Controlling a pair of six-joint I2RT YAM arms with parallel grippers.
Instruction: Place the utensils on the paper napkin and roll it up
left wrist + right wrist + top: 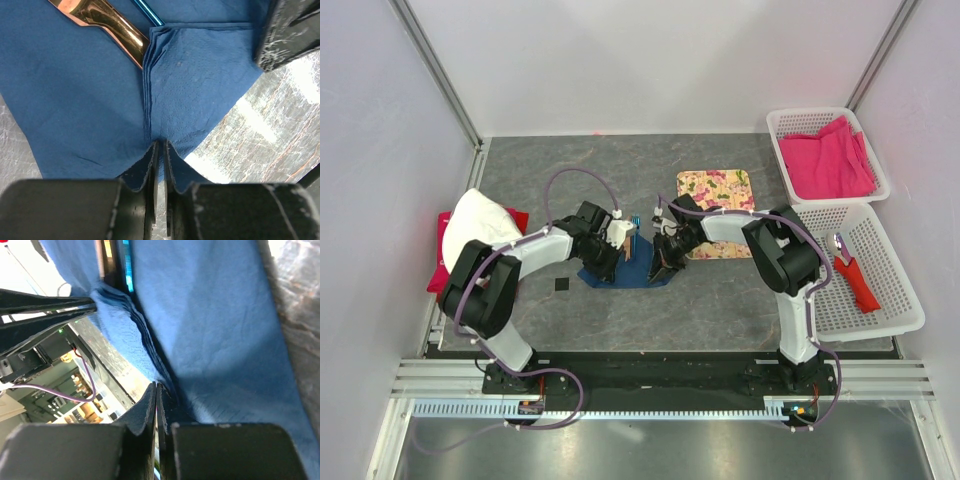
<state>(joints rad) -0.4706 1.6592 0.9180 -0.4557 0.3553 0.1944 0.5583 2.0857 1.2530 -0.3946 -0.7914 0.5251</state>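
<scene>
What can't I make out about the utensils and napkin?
Top view: most of the paper napkin and utensils, hidden under left tool and right tool.
Left wrist: copper-coloured handle and blue utensil, ends cut off by the top edge.
Right wrist: blue utensil, blurred, cropped at top.

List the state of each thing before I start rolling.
napkin: folded partway, not rolled up.
blue utensil: lying on napkin.
copper utensil: lying on napkin, end at fold.
left jaws: shut on napkin fold.
right jaws: shut on napkin edge.
utensils rolled in red napkin: lying in basket.
pink cloth: bunched in far basket.
</scene>
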